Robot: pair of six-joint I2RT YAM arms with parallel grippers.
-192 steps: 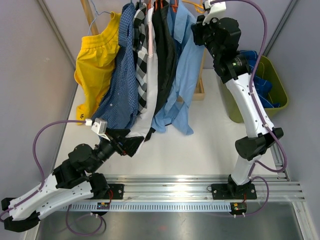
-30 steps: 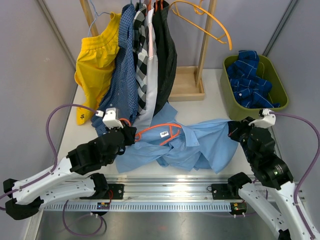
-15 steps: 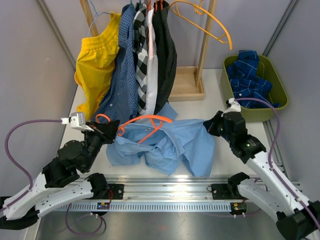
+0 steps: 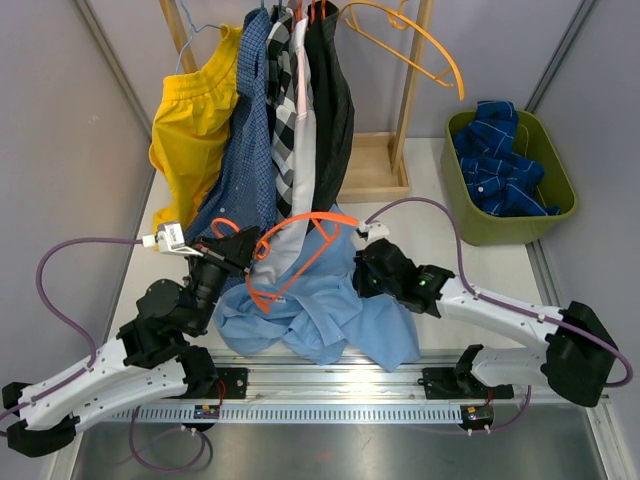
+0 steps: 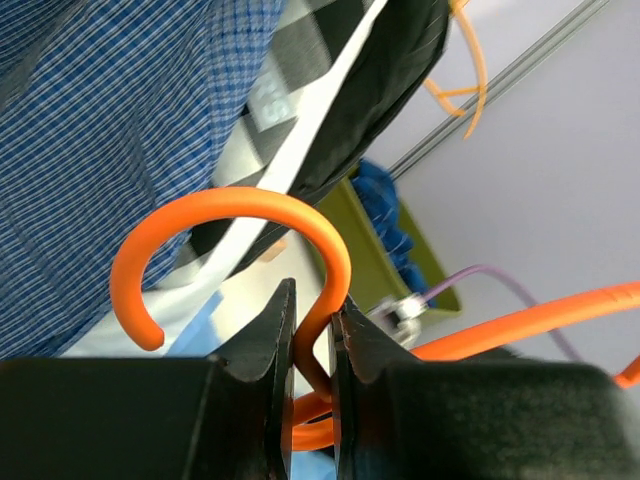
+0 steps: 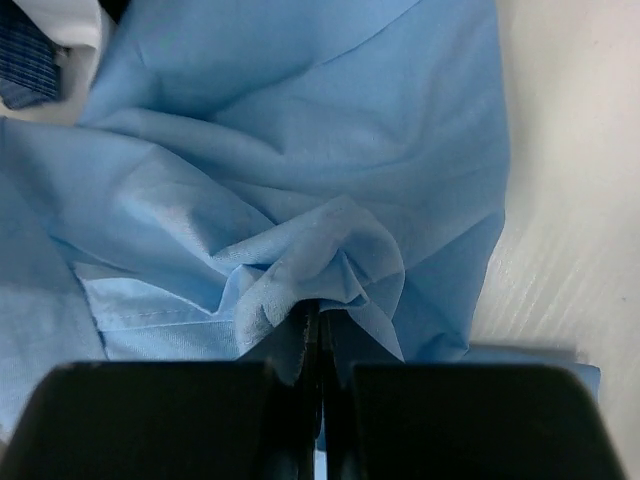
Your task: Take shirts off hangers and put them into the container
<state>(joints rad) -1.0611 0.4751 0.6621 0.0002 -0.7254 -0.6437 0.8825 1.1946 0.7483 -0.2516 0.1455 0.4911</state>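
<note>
My left gripper is shut on the hook of an orange hanger. The hanger tilts up over a crumpled light blue shirt on the table, its low end against the cloth. In the left wrist view the gripper pinches the hook's stem. My right gripper is shut on a bunched fold of that shirt, as the right wrist view of the gripper shows. The olive container at the right holds dark blue shirts.
On the wooden rack at the back hang yellow shorts and dark blue check, black-and-white check, white and black shirts. An empty orange hanger hangs at its right. Grey walls close both sides.
My right gripper has dragged its fold of the blue shirt leftwards, bunching the cloth. My left gripper has lifted the hanger, which has risen out of the shirt's collar.
</note>
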